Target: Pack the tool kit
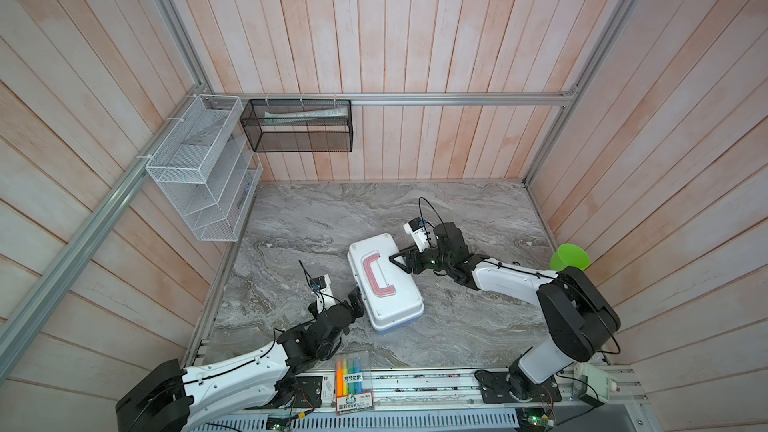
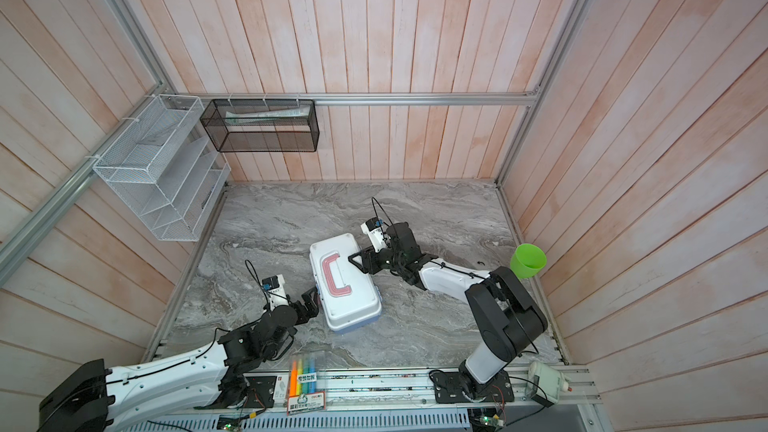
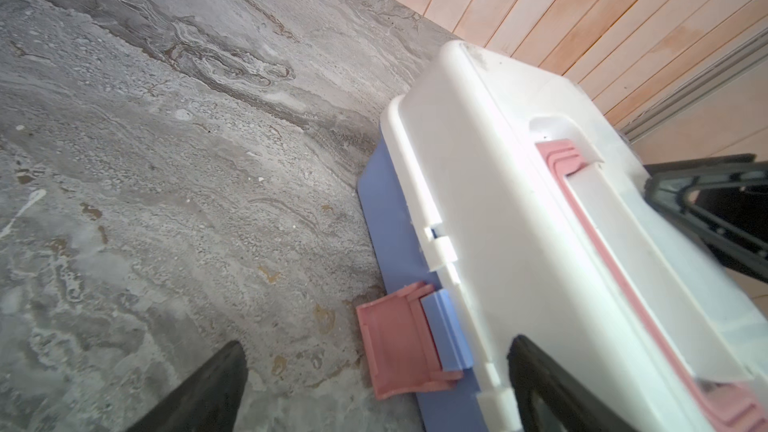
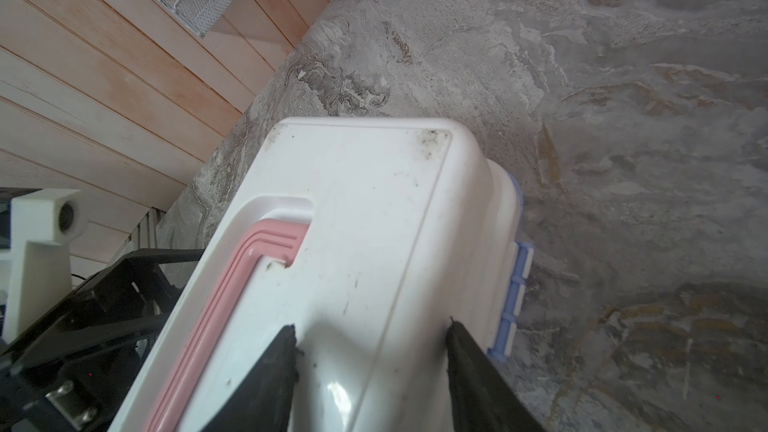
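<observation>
Tool kit [image 1: 384,282] mid-table, lid [image 4: 374,201] down; closing step, judged. Right gripper [image 1: 397,254] half-open, tips on lid, holding nothing. Left gripper [image 2: 309,295] wide open, empty, beside unfastened pink latch [image 3: 399,338]. Next: flip latch up.

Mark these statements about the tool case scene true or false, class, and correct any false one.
1. The case's lid is down on the base. True.
2. The pink latch is snapped shut. False: it hangs open, toward the table.
3. The pen pack lies on the lid. False: it lies at the table's front edge, apart from the case.
4. The left gripper's jaws stand wide apart. True.
5. The handle lies flat in the lid. True.
</observation>
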Tool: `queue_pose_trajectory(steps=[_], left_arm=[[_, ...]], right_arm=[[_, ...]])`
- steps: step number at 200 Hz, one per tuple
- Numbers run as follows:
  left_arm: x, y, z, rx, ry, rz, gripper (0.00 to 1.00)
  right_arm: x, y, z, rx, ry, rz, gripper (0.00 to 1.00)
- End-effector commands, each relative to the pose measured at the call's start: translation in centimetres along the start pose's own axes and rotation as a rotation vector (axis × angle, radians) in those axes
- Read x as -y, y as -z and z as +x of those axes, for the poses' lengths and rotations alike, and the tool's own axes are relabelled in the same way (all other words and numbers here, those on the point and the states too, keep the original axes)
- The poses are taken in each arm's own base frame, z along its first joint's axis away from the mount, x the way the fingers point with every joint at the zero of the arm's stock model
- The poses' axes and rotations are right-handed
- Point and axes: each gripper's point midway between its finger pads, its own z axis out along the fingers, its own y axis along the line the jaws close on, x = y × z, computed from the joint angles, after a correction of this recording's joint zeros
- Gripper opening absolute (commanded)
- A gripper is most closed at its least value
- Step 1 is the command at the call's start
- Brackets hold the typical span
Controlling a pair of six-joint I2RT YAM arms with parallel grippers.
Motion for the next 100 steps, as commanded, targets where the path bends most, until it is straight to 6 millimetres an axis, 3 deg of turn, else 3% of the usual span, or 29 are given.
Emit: queue_pose_trajectory(steps=[1,15,46,80,100], left_arm=[[-2.5,0.5,2.1,-0.127,-0.044,-0.122,1.00],[-3.2,0.9,3.4,-0.199,-0.053,-0.138,1.00],[-2.2,1.3,5.8,-0.284,-0.047,-0.072,1.00],[0.3,0.6,6.8,-0.263,-0.115,0.075,1.00],[0.3,0.1,7.1,-0.244,-0.133,0.082,1.00]], right_arm=[[1.4,-0.5,7.6,-0.234,-0.097,0.045,0.54],[1.4,-0.4,7.6,-0.231,-0.093,0.045,0.54],[1.5,-0.7,7.4,-0.236,-0.087,0.045,0.54],[1.4,-0.8,7.3,-0.236,-0.081,0.042,0.55],[1.6,-0.7,7.4,-0.237,-0.082,0.046,0.54]])
